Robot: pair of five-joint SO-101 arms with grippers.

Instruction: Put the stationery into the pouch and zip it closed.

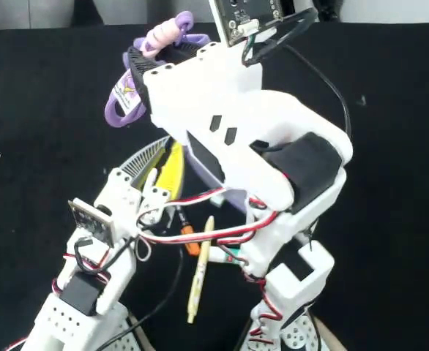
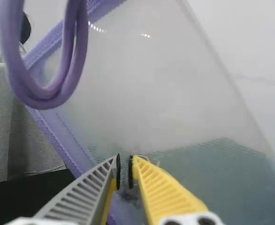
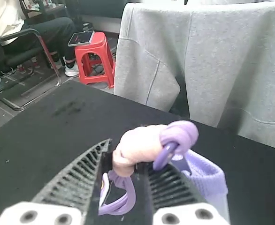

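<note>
A translucent pouch [image 2: 156, 93] with a purple zip border hangs tilted above the black table, mostly hidden under the right arm in the high view [image 1: 200, 170]. My left gripper [image 2: 124, 171], one finger grey and one yellow, is just opening in front of the pouch's face. Raised at the far side, my right gripper [image 3: 128, 164] is shut on the pouch's pink-and-purple pull strap [image 3: 149, 143], also seen from above [image 1: 167, 33]. The strap's purple loop [image 2: 48, 70] dangles free. A cream pen [image 1: 198, 272] and an orange pen [image 1: 189, 240] lie on the table between the arm bases.
The black table [image 1: 390, 146] spreads to both sides of the arms. Red and white cables [image 1: 200, 232] run across the arm bases near the pens. Beyond the table's far edge hangs a grey garment [image 3: 212, 70], with a red stool [image 3: 93, 49] farther off.
</note>
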